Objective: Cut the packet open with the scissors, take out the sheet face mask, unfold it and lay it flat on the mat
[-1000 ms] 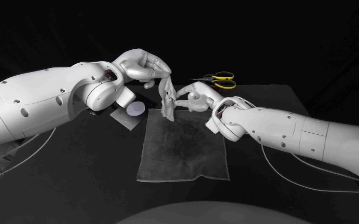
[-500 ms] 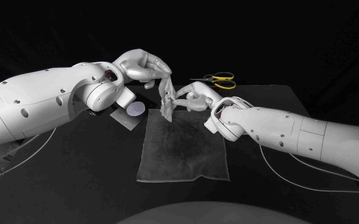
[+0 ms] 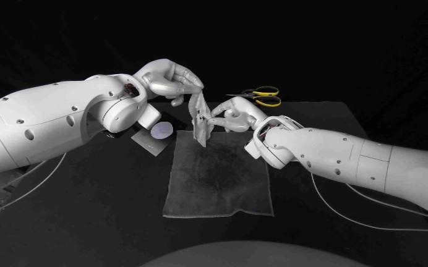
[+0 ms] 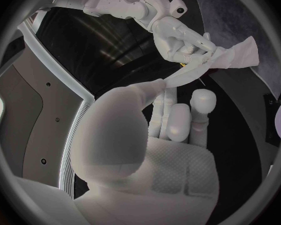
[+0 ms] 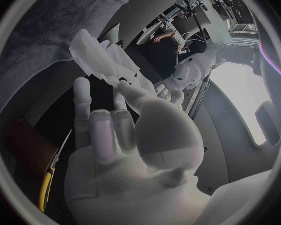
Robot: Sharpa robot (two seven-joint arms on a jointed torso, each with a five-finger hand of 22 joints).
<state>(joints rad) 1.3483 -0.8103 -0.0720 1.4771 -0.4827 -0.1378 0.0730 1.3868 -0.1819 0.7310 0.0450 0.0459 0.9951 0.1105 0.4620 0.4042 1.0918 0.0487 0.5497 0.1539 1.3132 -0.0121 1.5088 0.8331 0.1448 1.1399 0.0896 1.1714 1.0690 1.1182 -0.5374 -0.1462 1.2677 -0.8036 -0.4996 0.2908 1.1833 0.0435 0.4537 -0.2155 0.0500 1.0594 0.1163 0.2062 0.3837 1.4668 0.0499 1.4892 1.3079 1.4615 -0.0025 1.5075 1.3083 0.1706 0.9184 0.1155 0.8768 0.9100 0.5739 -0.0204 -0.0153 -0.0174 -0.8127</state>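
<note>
The folded white sheet mask (image 3: 201, 120) hangs above the far edge of the grey mat (image 3: 218, 177). My left hand (image 3: 169, 81) pinches its top end. My right hand (image 3: 229, 115) pinches its side edge, just right of it. In the left wrist view the mask (image 4: 225, 60) stretches from my left hand's fingertips (image 4: 162, 85) to the right hand (image 4: 181, 35). The right wrist view shows the mask (image 5: 103, 60) beyond my right hand (image 5: 128, 135). The yellow-handled scissors (image 3: 258, 95) lie on the table behind the right hand. The dark packet (image 3: 157, 133) with a white round spot lies left of the mat.
The black table (image 3: 98, 205) extends on both sides of the mat. My left forearm (image 3: 62, 118) hangs over the table's left part and my right forearm (image 3: 339, 156) crosses its right part. The scissors (image 5: 48, 182) also appear beside my right hand.
My right hand has shifted slightly at the mask. The left hand and the mask stay almost still.
</note>
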